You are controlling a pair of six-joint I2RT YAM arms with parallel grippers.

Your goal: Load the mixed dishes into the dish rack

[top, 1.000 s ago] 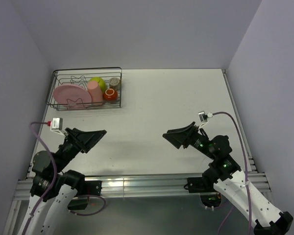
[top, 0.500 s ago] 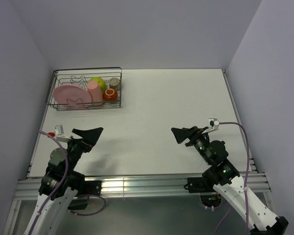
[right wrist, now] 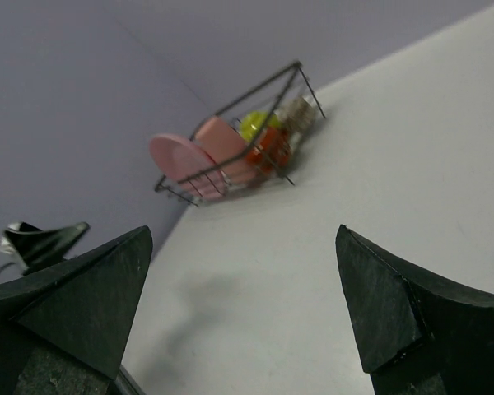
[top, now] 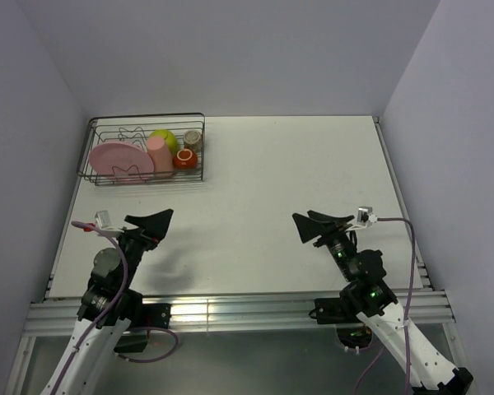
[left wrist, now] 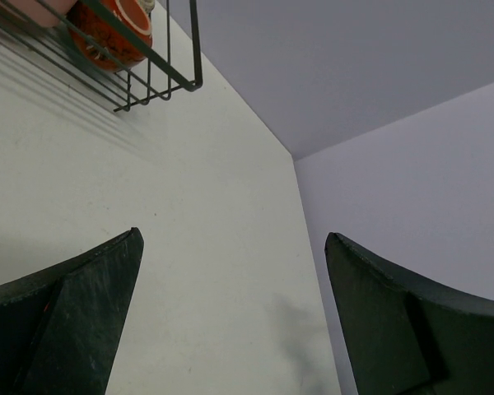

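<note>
dark wire dish rack [top: 148,116], pink plate [top: 115,156] upright, green bowl [top: 166,138]

Even, soft overhead light — faint shadows, right wrist view blurred.

The table [top: 296,173] has a flat white top. The dish rack [top: 202,152] stands directly on it at about ten o'clock, close to the far left corner.

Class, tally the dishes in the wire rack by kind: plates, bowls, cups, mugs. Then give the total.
Plates: 1, the pink plate
Bowls: 1, the green bowl
Cups: 2, the salmon cup and the beige cup
Mugs: 1, the orange mug
Total: 5, all in the rack
</note>
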